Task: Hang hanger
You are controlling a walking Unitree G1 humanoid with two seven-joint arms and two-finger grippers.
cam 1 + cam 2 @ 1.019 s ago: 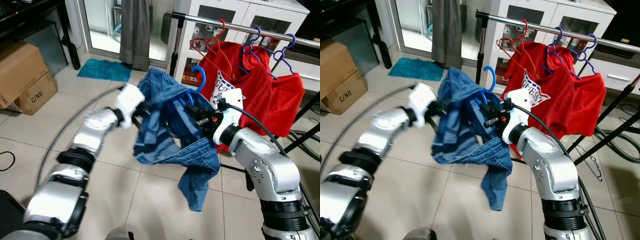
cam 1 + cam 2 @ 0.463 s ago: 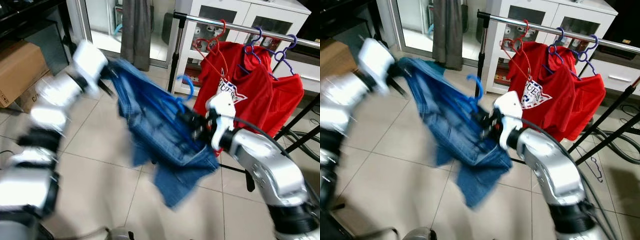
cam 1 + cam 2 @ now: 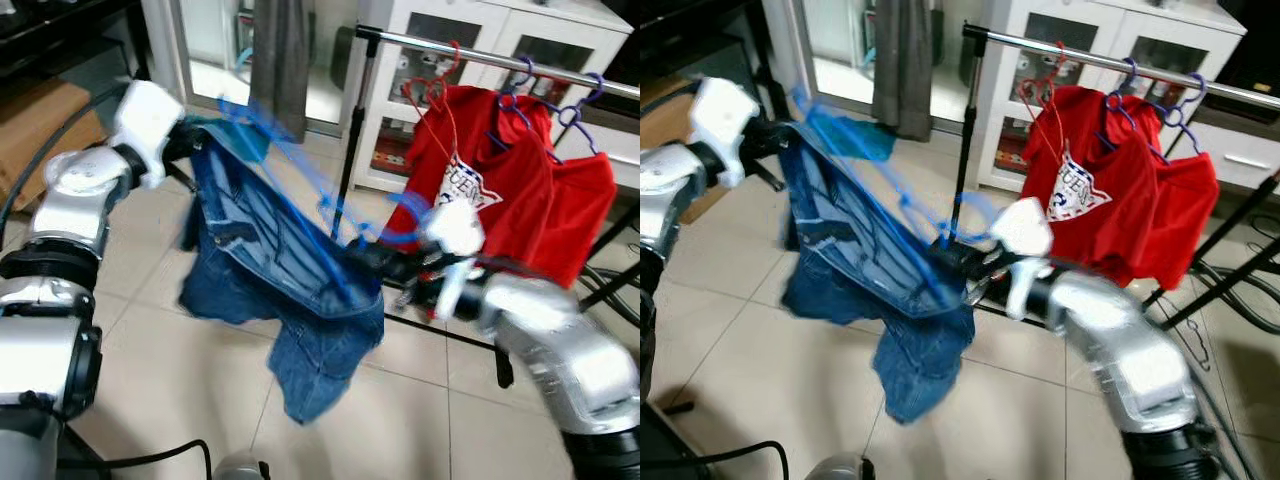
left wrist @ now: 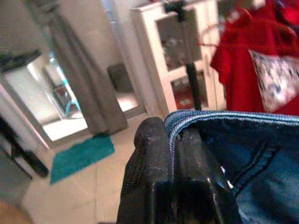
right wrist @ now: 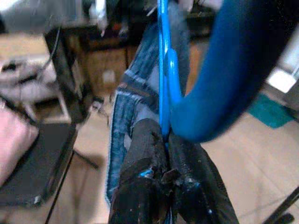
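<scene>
Black fingers of our left gripper (image 4: 174, 184) are pinched tight on the hem of the blue denim garment (image 3: 270, 290), held up high on our left side. Our right gripper (image 5: 167, 179) is clamped on the thin blue plastic hanger (image 5: 163, 70), low in front of us, and the denim stretches in a sagging span between the two arms. Just behind our right arm stands the silver metal clothes rail (image 3: 470, 49), with red T-shirts (image 3: 545, 190) hanging on it from red and purple hangers.
</scene>
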